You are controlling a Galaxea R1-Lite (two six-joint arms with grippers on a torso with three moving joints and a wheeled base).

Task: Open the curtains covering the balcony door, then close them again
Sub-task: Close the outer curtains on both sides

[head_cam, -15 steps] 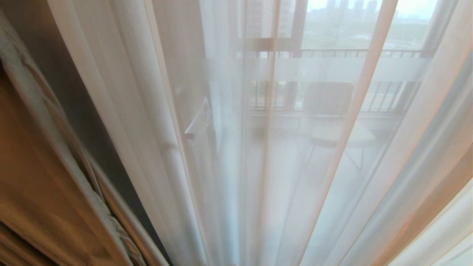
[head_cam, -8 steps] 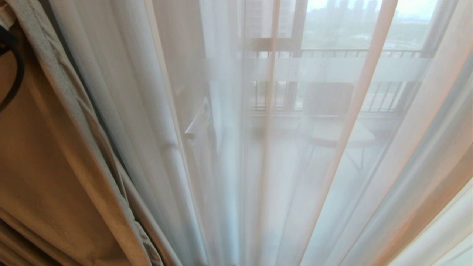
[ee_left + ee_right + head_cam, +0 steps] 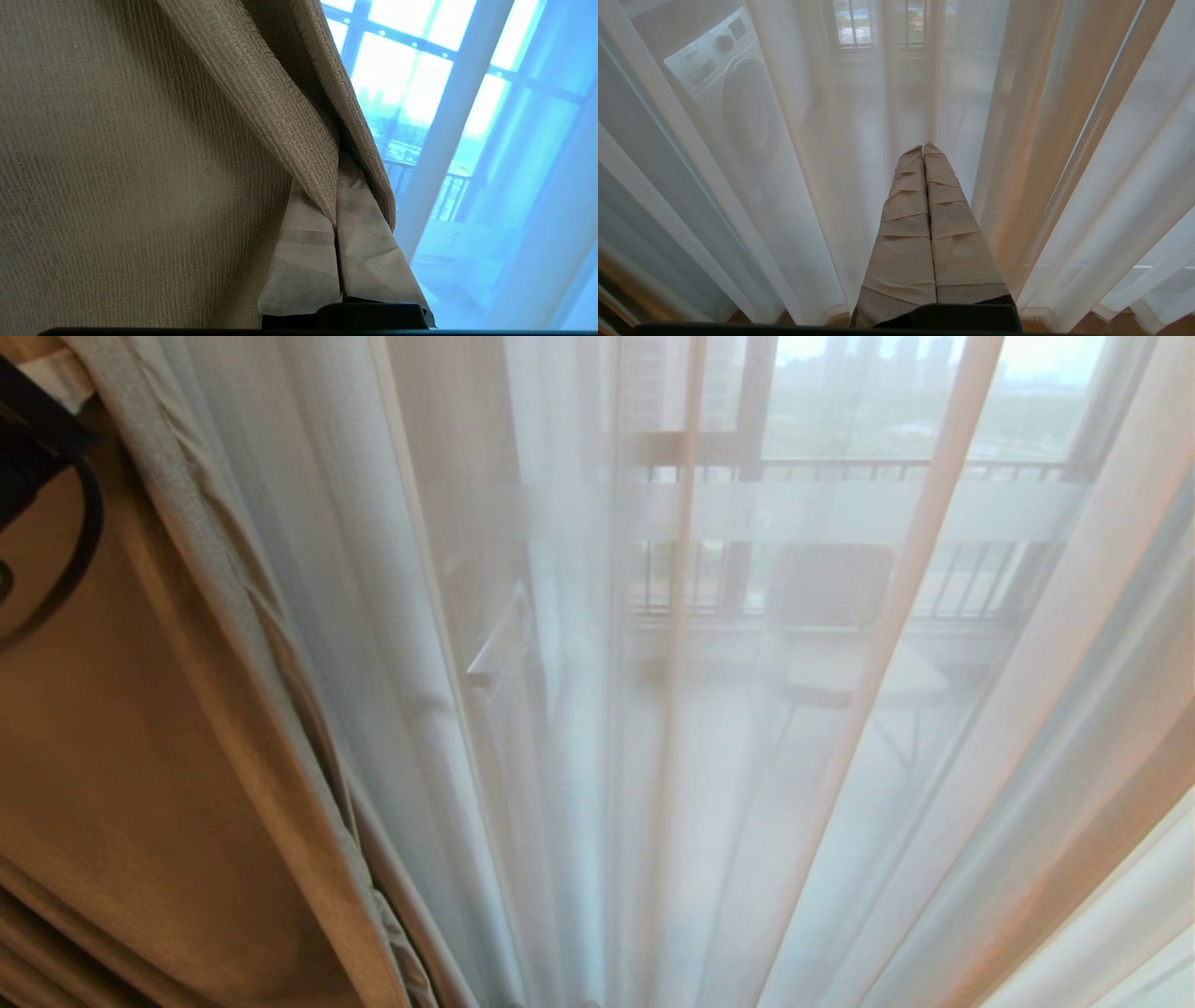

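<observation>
L gripper [image 3: 337,233]: closed on beige drape [image 3: 168,728] edge, 9 o'clock in head view | drape hangs vertical, sheers [image 3: 653,709] at 3 o'clock, covering door [image 3: 747,448] | R gripper [image 3: 924,154]: closed, empty, probably idle | L arm nearer.

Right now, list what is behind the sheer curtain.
Through the sheer curtain: balcony door, chair, railing, washing machine. The beige drape hides whatever is behind it.

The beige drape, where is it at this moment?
In the head view the beige drape hangs at the left edge, beside the white sheer; the left gripper is shut on its edge.
</observation>
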